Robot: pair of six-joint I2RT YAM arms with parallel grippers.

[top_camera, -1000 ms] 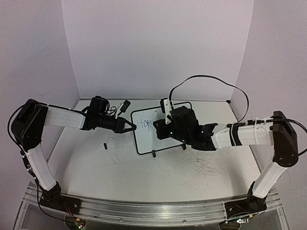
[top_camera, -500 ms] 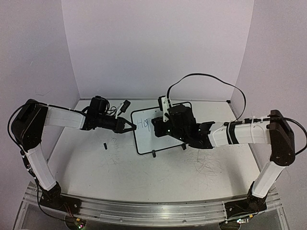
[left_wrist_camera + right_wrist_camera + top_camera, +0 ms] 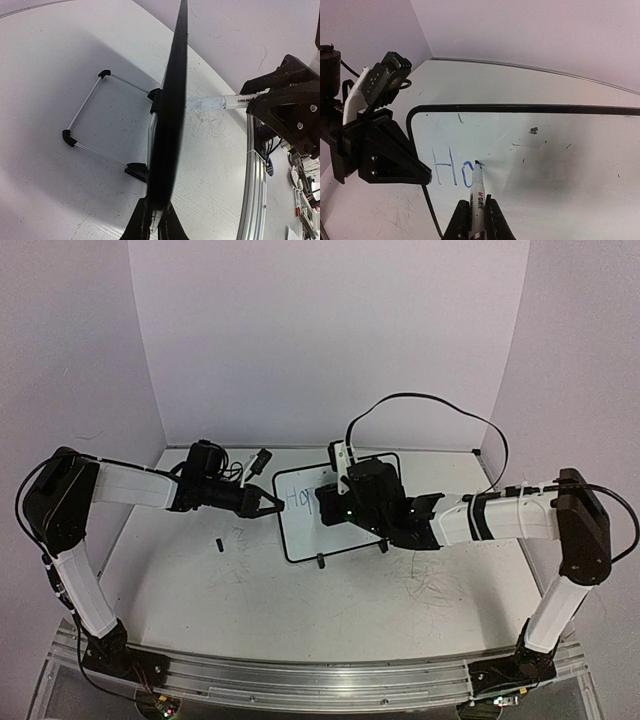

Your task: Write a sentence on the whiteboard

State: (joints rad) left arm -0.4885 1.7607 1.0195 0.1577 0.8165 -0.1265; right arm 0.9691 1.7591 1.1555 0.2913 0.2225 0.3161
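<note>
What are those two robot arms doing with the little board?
They are writing on it. The right arm's fingers grip a marker with its tip against the whiteboard. From the right wrist camera, the blue sentence reads just "Ho". The left arm's fingers pinch the board's side edge, seemingly to steady it while the other arm writes.

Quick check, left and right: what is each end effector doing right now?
Left end effector: closed on the edge of the whiteboard.
Right end effector: closed on a marker, with the tip at the board.
</note>
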